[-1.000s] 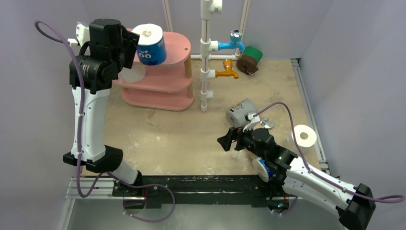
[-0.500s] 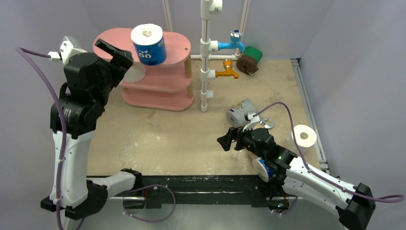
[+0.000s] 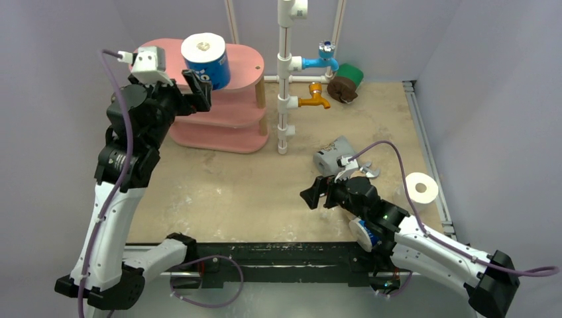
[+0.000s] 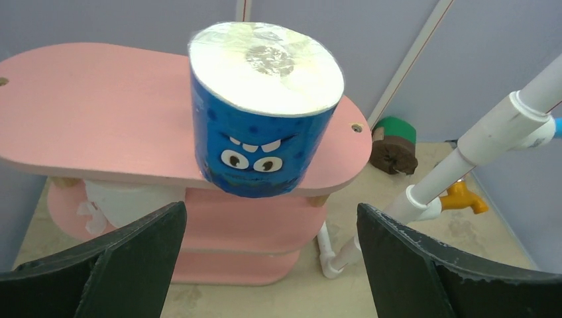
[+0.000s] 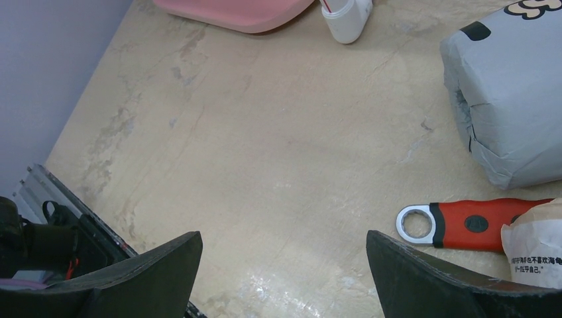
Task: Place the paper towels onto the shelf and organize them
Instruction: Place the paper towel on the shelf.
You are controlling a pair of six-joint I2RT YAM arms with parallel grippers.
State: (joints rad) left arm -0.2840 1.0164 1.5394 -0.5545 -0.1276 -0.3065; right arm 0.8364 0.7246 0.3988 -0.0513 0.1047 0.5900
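Observation:
A blue printed paper towel roll (image 3: 207,61) (image 4: 262,112) stands upright on the top board of the pink shelf (image 3: 242,66) (image 4: 99,106). A bare white roll (image 4: 122,199) sits on the middle tier. My left gripper (image 3: 199,89) (image 4: 270,212) hangs open just in front of the blue roll and touches nothing. My right gripper (image 3: 317,195) (image 5: 283,237) is open and empty, low over the floor. Near it lie a grey roll (image 3: 335,156) (image 5: 510,86) and a white roll (image 3: 421,189). Green (image 3: 353,74) and brown (image 3: 342,88) rolls rest at the back.
A white pipe frame (image 3: 285,79) with a blue tap (image 3: 325,56) and an orange tap (image 3: 315,98) stands right of the shelf. A red-handled wrench (image 5: 477,224) lies by my right gripper. Another blue-wrapped roll (image 3: 363,232) shows under the right arm. Walls enclose the table.
My left gripper has opened, turned towards the blue roll on the top board, and moved in front of the shelf. The right arm has not moved.

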